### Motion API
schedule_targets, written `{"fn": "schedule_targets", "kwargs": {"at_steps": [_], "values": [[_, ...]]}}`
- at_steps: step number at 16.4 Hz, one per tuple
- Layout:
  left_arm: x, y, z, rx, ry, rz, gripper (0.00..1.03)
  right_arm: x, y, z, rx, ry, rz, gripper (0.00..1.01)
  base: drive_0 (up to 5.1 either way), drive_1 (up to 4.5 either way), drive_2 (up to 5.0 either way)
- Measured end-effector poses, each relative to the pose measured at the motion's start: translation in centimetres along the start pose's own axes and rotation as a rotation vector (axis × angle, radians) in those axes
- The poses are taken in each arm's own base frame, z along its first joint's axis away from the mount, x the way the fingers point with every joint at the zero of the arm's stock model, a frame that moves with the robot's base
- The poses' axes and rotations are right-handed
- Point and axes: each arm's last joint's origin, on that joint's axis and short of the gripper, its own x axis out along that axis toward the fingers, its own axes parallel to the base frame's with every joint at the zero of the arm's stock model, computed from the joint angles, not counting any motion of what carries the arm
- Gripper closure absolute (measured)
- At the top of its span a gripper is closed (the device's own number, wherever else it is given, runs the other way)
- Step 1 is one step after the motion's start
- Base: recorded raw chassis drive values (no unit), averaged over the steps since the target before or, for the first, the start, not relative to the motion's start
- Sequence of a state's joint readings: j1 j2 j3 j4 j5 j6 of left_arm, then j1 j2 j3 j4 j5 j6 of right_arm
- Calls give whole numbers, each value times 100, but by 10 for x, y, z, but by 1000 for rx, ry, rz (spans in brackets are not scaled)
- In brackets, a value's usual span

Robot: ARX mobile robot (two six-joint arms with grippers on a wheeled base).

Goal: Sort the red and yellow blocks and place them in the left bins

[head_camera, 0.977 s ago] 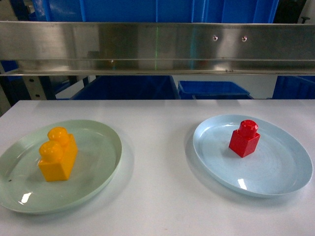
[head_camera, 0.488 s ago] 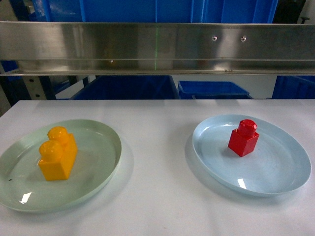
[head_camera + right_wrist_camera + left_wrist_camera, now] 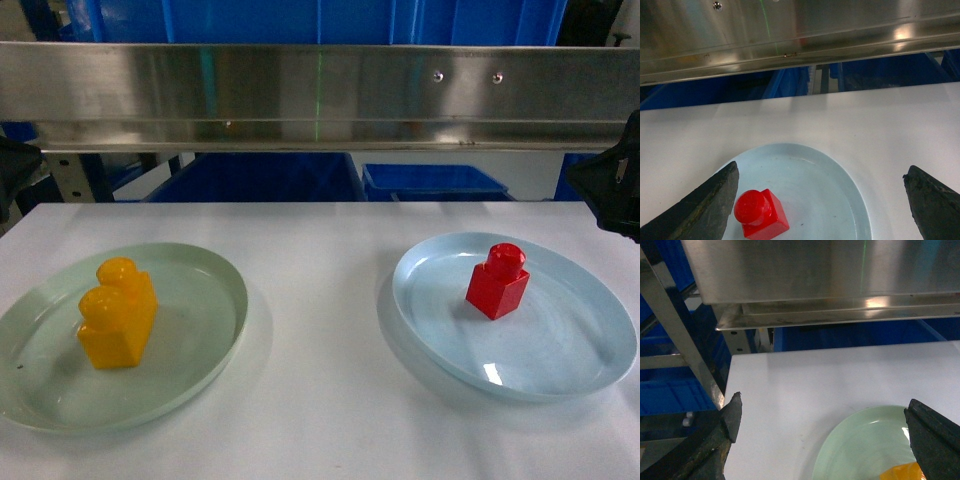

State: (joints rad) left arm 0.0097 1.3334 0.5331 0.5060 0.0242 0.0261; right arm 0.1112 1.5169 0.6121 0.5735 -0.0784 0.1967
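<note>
Head view: yellow brick [image 3: 117, 315] stood upright on green plate [image 3: 205, 345], red cube [image 3: 497, 281] on blue plate [image 3: 560, 350], plates well apart on the white table [image 3: 320, 300], presumably staged one per arm. Left wrist view: left gripper [image 3: 825, 435] hung above the green plate's rim, jaws wide, empty. Right wrist view: right gripper [image 3: 822, 200] spread wide above the red cube, empty, likely positioned for a descent.

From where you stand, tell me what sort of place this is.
Probably a workshop or warehouse sorting station: a white table sits under a stainless steel shelf, with blue plastic storage bins stacked behind.
</note>
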Motion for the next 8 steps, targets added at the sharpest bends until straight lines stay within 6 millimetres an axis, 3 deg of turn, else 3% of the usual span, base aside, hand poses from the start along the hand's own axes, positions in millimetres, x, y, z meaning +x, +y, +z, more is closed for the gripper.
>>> {"fn": "schedule_targets", "kwargs": {"at_steps": [8], "values": [[2,-1,-3,1,15,-5,5,2,6,-2,12,-10,27,3,0,0,0]]}}
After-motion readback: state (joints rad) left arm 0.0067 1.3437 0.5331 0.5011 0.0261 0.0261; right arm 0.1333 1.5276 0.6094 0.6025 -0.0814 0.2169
